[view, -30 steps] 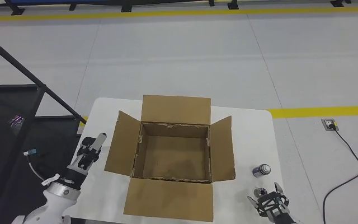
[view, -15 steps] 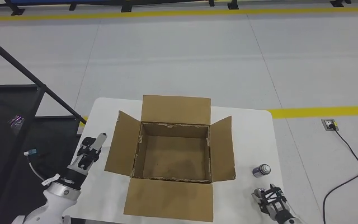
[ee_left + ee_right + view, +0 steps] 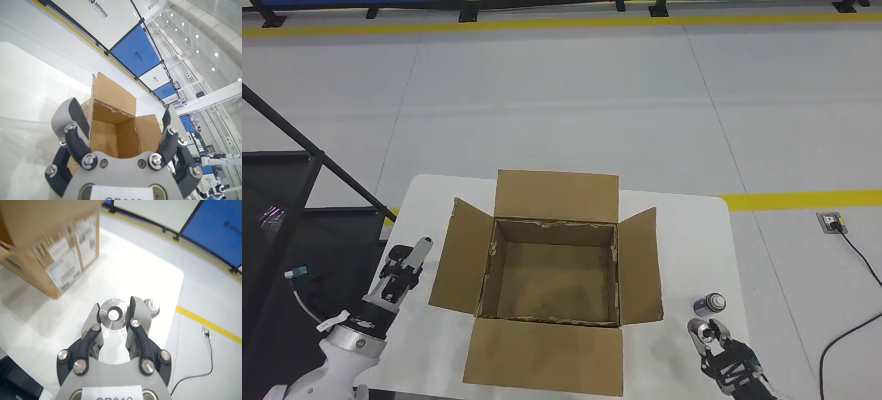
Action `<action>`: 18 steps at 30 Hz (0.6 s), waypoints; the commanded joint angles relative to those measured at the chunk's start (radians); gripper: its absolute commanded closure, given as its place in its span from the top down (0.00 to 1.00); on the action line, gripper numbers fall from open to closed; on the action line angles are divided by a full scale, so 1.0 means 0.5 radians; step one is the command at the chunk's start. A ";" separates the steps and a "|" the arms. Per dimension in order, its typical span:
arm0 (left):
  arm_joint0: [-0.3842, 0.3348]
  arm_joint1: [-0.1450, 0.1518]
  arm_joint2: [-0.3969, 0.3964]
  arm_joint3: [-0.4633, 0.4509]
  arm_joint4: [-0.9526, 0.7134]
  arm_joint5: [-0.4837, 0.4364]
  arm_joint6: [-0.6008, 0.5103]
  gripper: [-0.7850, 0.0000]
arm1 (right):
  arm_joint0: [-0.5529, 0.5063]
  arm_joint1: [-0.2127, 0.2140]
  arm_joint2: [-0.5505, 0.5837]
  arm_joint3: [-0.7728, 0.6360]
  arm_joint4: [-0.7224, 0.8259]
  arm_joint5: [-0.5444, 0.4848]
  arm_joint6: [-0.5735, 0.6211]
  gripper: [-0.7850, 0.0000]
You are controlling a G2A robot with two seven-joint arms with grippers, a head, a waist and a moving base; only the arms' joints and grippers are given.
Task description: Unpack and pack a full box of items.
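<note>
Currently, my right fingers (image 3: pixel 135 308) clench a shiny metal cylinder with a centre hole (image 3: pixel 104 318) near the edge of the white bench (image 3: pixel 692 240), beside the empty open brown cardboard box (image 3: pixel 552 280); my left fingers (image 3: pixel 77 113) hang released. My worry: slick metal slipping out, or the cylinder clipping a raised flap (image 3: pixel 640 265).

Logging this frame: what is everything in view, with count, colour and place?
Box: one, brown, middle of the table, flaps open.
Metal cylinder: one, silver, held in the right gripper.
Metal piece: one, silver, on the table right of the box.
Table: one, white, under the box.
Floor socket: one, pale, right of the table, black cable attached.
Left gripper: grey and black, open, left of the box.
Right gripper: grey and black, shut on the metal cylinder, near the metal piece.
</note>
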 commanded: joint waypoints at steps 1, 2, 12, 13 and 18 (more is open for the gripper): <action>-0.002 -0.003 -0.006 0.007 0.017 0.042 0.027 1.00 | -0.090 -0.005 -0.049 -0.276 -0.066 0.079 -0.040 0.00; -0.002 -0.004 -0.004 0.010 0.025 0.064 0.033 1.00 | -0.120 -0.007 -0.082 -0.385 -0.106 0.115 -0.052 0.00; 0.051 -0.019 -0.021 0.015 0.031 0.088 0.136 1.00 | 0.347 -0.053 -0.787 -0.578 -0.521 0.458 0.066 0.00; 0.069 -0.022 -0.023 0.009 0.030 0.077 0.152 1.00 | 0.424 -0.061 -0.875 -0.578 -0.574 0.438 0.169 0.00; 0.098 -0.025 -0.027 0.000 0.017 0.053 0.176 1.00 | 0.792 -0.114 -1.290 -0.497 -0.700 0.332 0.723 0.00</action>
